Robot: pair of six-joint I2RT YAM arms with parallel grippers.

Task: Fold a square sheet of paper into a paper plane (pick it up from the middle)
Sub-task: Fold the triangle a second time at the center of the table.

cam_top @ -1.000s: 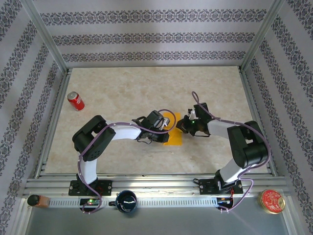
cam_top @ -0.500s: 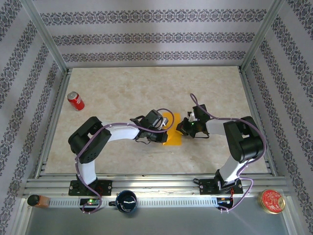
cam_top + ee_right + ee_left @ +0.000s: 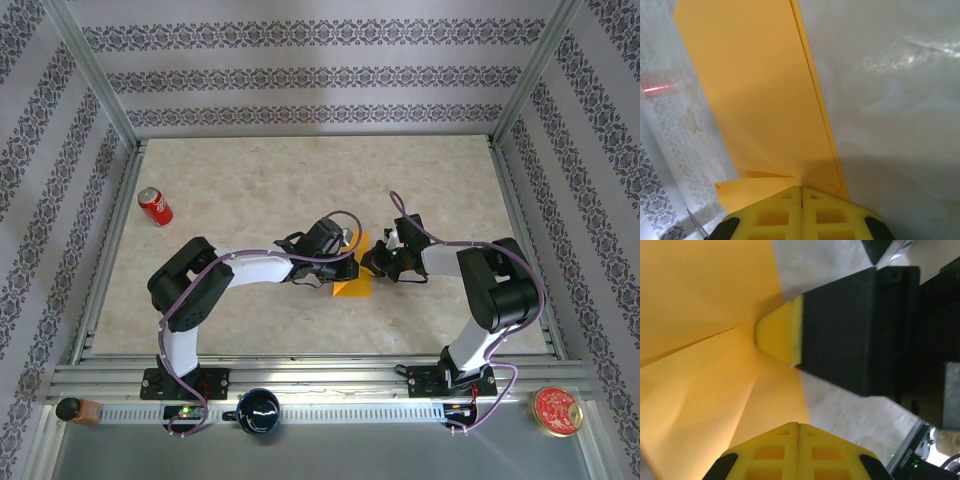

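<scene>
1. A red soda can (image 3: 154, 206) stands at the far left of the marble-patterned desk (image 3: 300, 170), well apart from both arms.
2. The left arm reaches in from the left. Its left claw (image 3: 347, 268) is over the middle of the orange-yellow paper sheet (image 3: 352, 287), which lies near the middle of the desk.
3. In the left wrist view the left claw (image 3: 798, 427) is closed, its yellow pads (image 3: 770, 452) meeting along a thin seam. The tips are low over the paper sheet (image 3: 700, 340), which spreads out ahead of them with creases fanning across it. I cannot tell whether any paper is nipped between the pads.
4. The sheet is partly folded and lies under the two claws, which face each other over it.
5. The right claw (image 3: 370, 262) comes in from the right, at the sheet's right edge. In the left wrist view its yellow tip (image 3: 782, 335) rests on the paper.
6. In the right wrist view the right claw (image 3: 801, 192) is also closed, pads together, tips at the near end of the paper sheet (image 3: 755, 95). A long folded edge of the sheet runs away from them across the desk.
</scene>
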